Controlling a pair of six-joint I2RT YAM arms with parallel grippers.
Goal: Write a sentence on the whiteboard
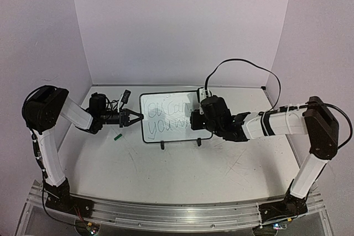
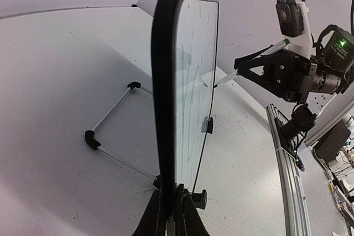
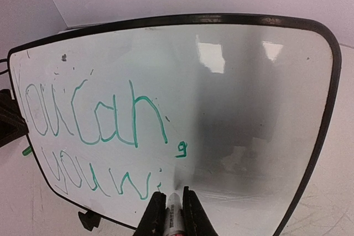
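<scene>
The sentence (image 3: 105, 120) runs in green handwriting, "You can," with "you wi" beneath it, on the left half of the whiteboard (image 3: 260, 109). The board stands upright on its feet mid-tabletop (image 1: 182, 175), between my two arms. My right claw (image 3: 172, 194) is clenched on a marker (image 3: 173, 216), its tip at the lower line's end. My left claw (image 1: 134, 117) clamps the board's left edge. A green cap (image 1: 117, 135) lies nearby.
</scene>
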